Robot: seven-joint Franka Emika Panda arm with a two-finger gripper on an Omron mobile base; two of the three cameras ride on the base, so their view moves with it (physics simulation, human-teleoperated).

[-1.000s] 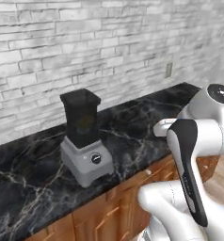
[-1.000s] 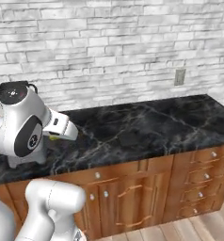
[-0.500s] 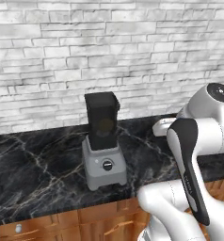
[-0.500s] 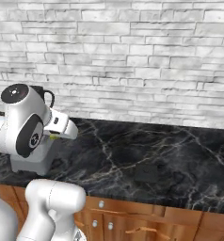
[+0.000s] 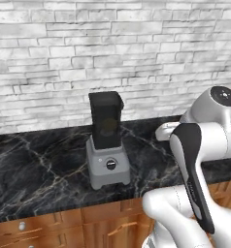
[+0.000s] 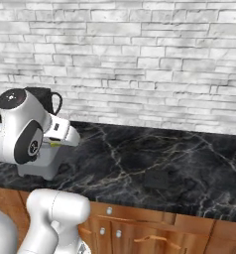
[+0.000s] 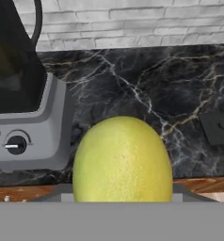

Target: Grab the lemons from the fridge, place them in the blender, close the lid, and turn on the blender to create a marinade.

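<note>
A yellow-green lemon (image 7: pixel 122 160) sits between the fingers of my gripper (image 7: pixel 122 194), which is shut on it; it looms large at the bottom of the hand view. The blender (image 5: pixel 107 145) stands on the black counter, grey base with a black knob (image 7: pixel 15 145) and a dark jar (image 5: pixel 106 118) open at the top. A dim yellowish shape (image 5: pixel 107 127) shows through the jar. The flat black lid (image 6: pixel 157 178) lies on the counter to the right of the blender. My hand hovers in front of and to the right of the blender. The fridge is out of view.
The black marble counter (image 6: pixel 189 158) runs along a white brick wall (image 5: pixel 112 48). Brown wooden cabinets with drawers (image 6: pixel 154 233) sit below its front edge. My own arm hides part of the blender in the right base view.
The base has driven and turned, so the whole scene shifted; the blender now faces me more squarely. The lemon stays in the gripper.
</note>
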